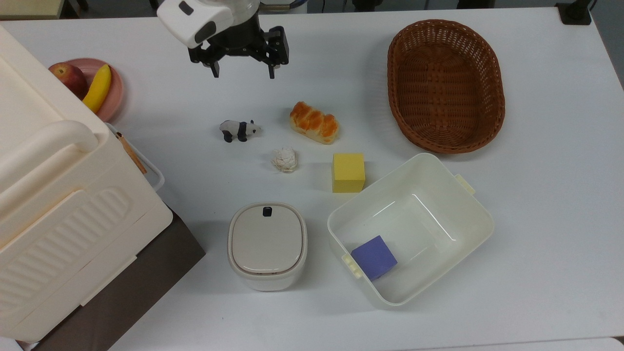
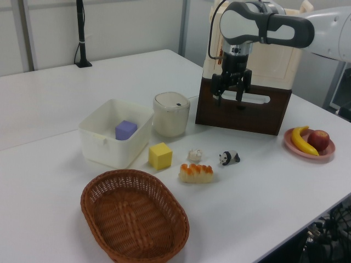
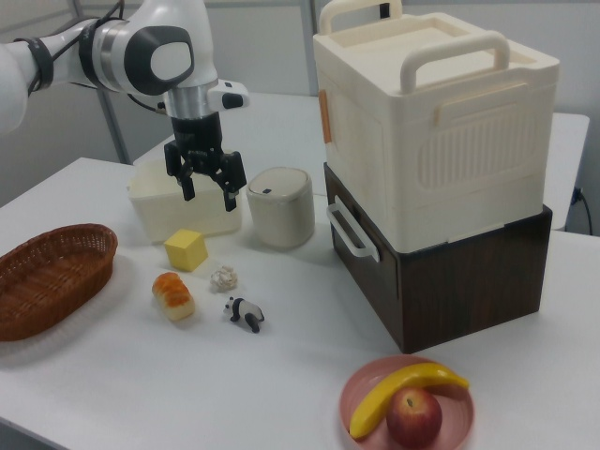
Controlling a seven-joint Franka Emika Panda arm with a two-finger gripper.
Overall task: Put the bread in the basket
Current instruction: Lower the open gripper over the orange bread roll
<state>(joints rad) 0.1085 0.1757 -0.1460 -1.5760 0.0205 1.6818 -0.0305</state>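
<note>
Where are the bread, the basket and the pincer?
bread [image 1: 314, 122], top view, on its glossy orange top.
basket [image 1: 446, 83], top view, on the woven floor inside.
pincer [image 1: 242, 75], top view, midway between its two open fingertips.
</note>
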